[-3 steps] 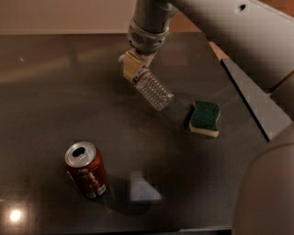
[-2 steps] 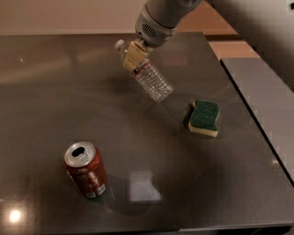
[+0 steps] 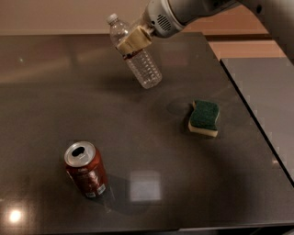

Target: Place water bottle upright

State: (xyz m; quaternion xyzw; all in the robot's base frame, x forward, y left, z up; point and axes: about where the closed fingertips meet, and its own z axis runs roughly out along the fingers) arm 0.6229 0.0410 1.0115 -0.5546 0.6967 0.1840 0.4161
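Raised camera looks steeply down on table [image 3: 55, 101]; hand [image 3: 133, 41] top centre.

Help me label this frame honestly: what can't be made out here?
All in the camera view:
- Bottle label: mostly covered by the gripper, which is clamped on the tilted bottle over the far part of the table.
- Bottle base against the table: this angle does not show how far it is lifted.
- Arm: cut off by the top and right edges.
- Can print: too small to read.
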